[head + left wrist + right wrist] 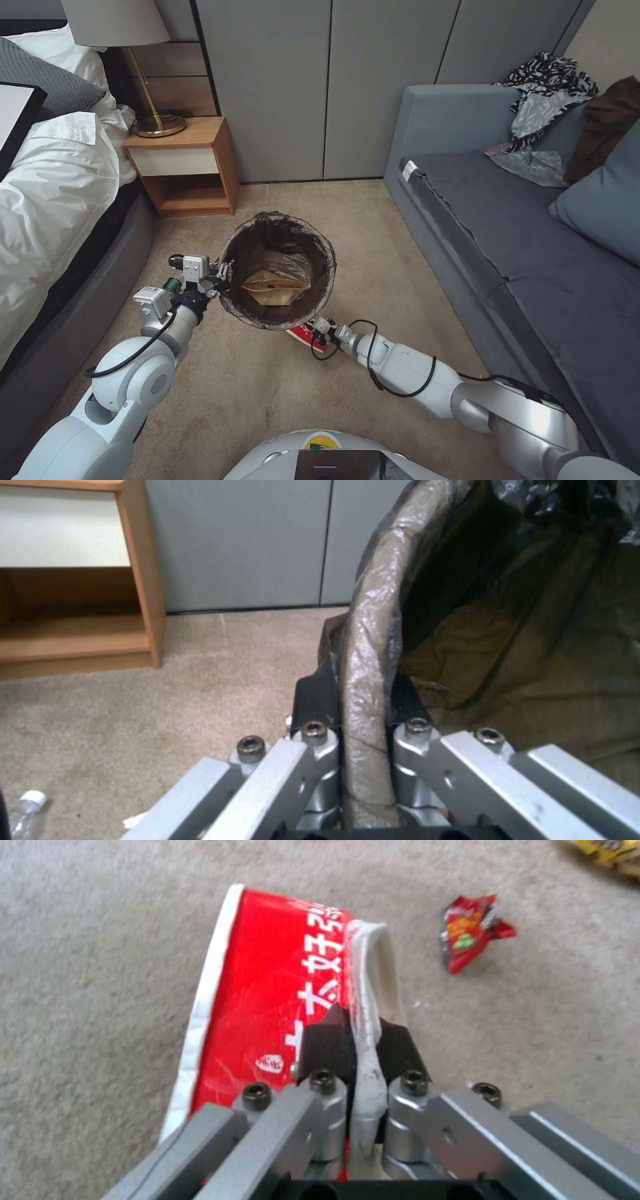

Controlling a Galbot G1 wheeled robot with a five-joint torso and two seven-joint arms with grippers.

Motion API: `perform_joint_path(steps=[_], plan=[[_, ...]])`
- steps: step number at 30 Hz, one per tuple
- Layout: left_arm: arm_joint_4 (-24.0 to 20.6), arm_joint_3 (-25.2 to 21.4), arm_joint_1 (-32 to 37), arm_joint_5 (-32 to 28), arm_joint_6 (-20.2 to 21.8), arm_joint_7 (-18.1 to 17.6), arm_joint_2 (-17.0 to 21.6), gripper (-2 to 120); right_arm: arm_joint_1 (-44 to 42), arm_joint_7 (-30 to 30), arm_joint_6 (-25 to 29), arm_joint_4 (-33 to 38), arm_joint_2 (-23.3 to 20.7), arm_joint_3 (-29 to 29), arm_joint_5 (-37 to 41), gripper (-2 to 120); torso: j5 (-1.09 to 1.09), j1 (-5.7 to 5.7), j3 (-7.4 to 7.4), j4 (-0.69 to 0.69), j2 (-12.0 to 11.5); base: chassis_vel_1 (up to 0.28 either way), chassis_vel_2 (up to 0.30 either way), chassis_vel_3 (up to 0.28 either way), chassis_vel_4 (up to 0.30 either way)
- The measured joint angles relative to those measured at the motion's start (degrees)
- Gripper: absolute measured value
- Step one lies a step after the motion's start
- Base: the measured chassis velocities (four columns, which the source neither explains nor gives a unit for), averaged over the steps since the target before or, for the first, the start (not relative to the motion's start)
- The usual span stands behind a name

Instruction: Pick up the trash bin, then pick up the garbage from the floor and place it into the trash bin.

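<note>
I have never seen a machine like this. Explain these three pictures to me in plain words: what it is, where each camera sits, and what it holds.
It is a wheeled robot with two arms in a bedroom, between a bed and a sofa. The wide picture comes from a camera on its head, looking down at its own arms and the carpet. The other two come from cameras on its wrists, looking along each grasping tool.

The left tool is clamped on the rim of the trash bin, a pail lined with a dark bag. A tan paper bag lies inside it.

The right tool pinches the edge of a red-and-white snack packet, close beside the bin.

On the carpet lie a small red wrapper and a clear bottle.
</note>
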Motion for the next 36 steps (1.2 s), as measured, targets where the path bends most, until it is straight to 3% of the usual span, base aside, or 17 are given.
perform_joint_path(steps=[8, 11, 24, 30, 32, 33, 36], plan=[[0.00, 0.49, -0.19, -0.03, 0.09, -0.09, -0.05, 4, 0.00, 1.60, -0.90, 3.90, -2.93, 1.68, 2.06, 0, 0.00, 0.00, 0.00, -0.01, 0.00, 0.000, 0.000, 0.000, 0.000], [0.06, 0.64, -0.12, 0.04, 0.12, -0.10, -0.02, 4, -0.43, 3.98, -2.72, 9.00, -5.94, 4.46, 4.05, 0, 0.02, 0.00, 0.00, 0.00, 0.00, 0.000, 0.000, 0.000, 0.000], [-0.03, 0.51, 0.37, 0.08, 0.12, -0.09, 0.13, 4, -1.54, 9.59, -6.81, 17.09, -9.97, 8.06, 4.34, 0, 0.00, 0.00, 0.00, -0.01, 0.00, 0.000, 0.000, 0.000, 0.000], [-0.23, 0.14, 0.74, 0.28, 0.07, -0.09, -0.15, 4, -5.60, 17.38, -12.31, 27.38, -13.58, 16.38, 4.29, 0, 0.01, 0.00, 0.00, 0.00, 0.00, 0.000, 0.000, 0.000, 0.000], [-0.24, 0.12, 1.19, 0.71, -0.03, -0.07, -0.51, 4, -8.75, 21.71, -14.55, 31.94, -15.01, 22.87, 4.27, 0, 0.02, 0.00, 0.00, 0.00, 0.00, 0.000, 0.000, 0.000, 0.000], [-0.24, 0.12, 1.19, 0.71, -0.03, -0.07, -0.51, 4, -8.75, 21.71, -14.55, 31.94, -15.01, 22.87, 4.27, 0, 0.02, 0.00, 0.00, 0.00, 0.00, 0.000, 0.000, 0.000, 0.000], [-0.17, 0.57, 1.76, 1.57, -0.15, 0.11, -0.65, 4, -12.94, 24.12, -16.36, 40.01, -17.07, 31.47, 5.29, 0, 0.01, 0.00, 0.00, -0.02, 0.01, 0.000, 0.000, 0.000, 0.000]])
